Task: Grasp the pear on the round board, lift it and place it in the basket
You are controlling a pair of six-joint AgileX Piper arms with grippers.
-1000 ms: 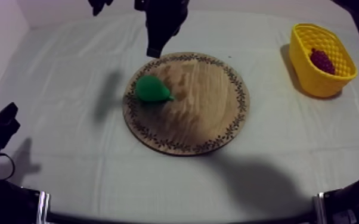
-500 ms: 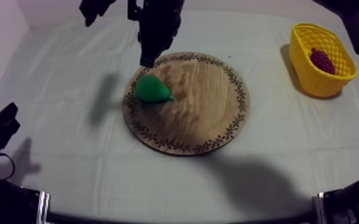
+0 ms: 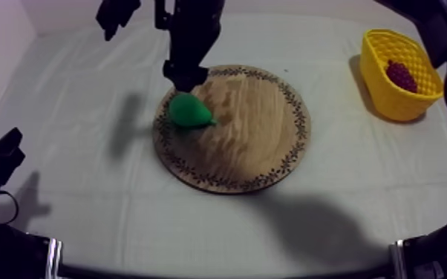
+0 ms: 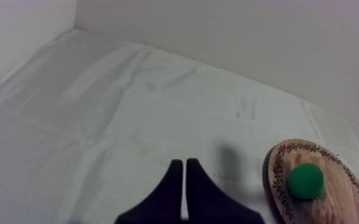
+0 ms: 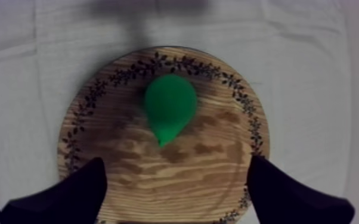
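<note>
A green pear (image 3: 189, 110) lies on the left part of the round wooden board (image 3: 260, 145), its narrow end towards the board's middle. My right gripper (image 3: 186, 76) hangs just above and behind it. Over the board, the right wrist view shows my right gripper (image 5: 176, 196) open, its fingers (image 5: 68, 190) far apart, with the pear (image 5: 170, 107) ahead of them and untouched. The yellow basket (image 3: 401, 104) stands at the far right. My left gripper (image 3: 2, 152) rests low at the left, and its fingers (image 4: 173, 184) lie together as a narrow wedge, shut on nothing.
A bunch of dark red grapes (image 3: 401, 76) lies in the basket. The grey-white cloth (image 3: 85, 185) covers the table all round the board. From the left wrist view the board (image 4: 337, 205) and the pear (image 4: 305, 181) lie off to the side.
My right gripper has gone from shut to wide open and has come down a little towards the pear. The pear, board, basket and left arm have not moved.
</note>
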